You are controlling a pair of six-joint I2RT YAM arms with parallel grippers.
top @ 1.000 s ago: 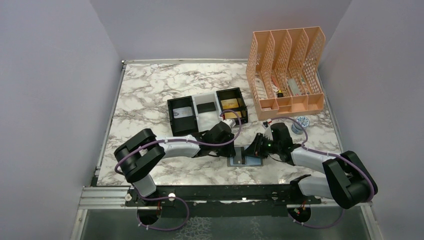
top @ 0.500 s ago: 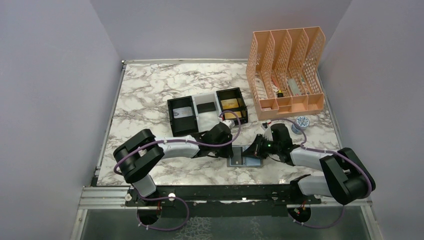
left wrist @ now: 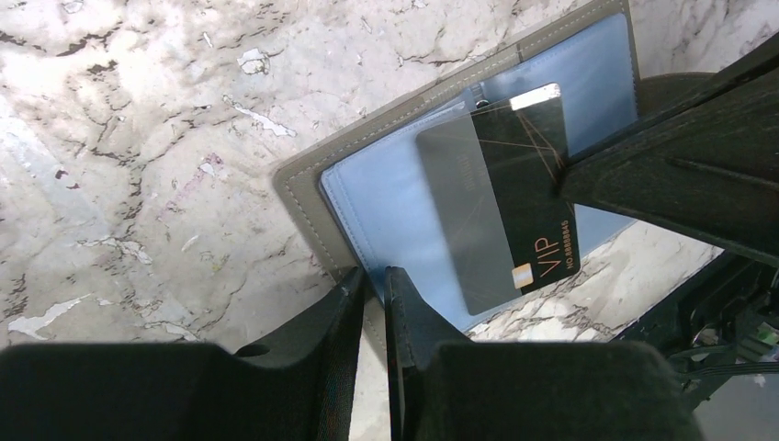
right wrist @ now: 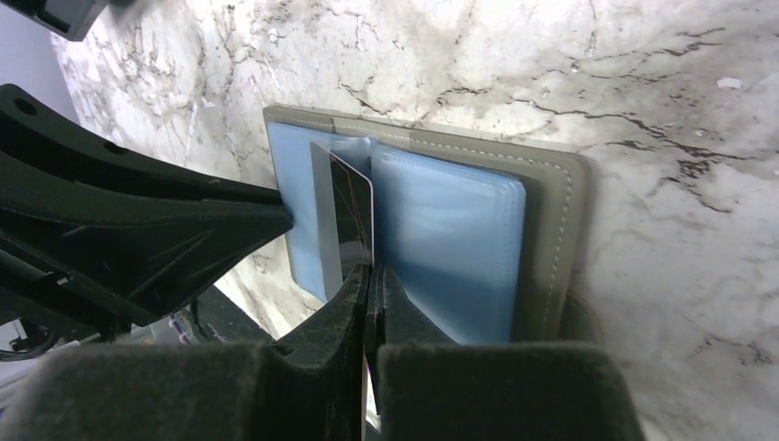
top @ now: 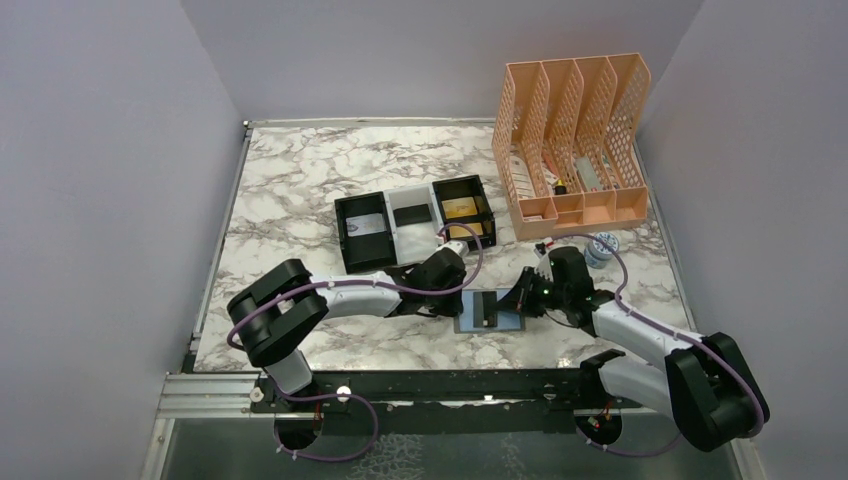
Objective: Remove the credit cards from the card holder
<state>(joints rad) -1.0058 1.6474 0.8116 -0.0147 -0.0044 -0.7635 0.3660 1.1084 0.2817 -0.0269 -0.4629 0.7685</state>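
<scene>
Extraction: right gripper (right wrist: pixel 370 272) clamped on black gold-lettered plastic credit card (left wrist: pixel 514 197), partly out of grey-taupe bifold card holder (top: pixel 490 313) lying open on marble table (top: pixel 300 190); left gripper (left wrist: pixel 375 283) apparently nips holder's edge. Next: steady straight pull.

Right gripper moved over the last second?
Yes, slightly rightward: the right gripper, shut on the black VIP plastic card, has drawn away from the black-and-white three-compartment tray.

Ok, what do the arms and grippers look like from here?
The left arm and right arm have pale grey links between chunky black joints, with purple cables looped along them. The left gripper and right gripper are matte black with tapered fingers. A small green light glows near the right wrist.
</scene>
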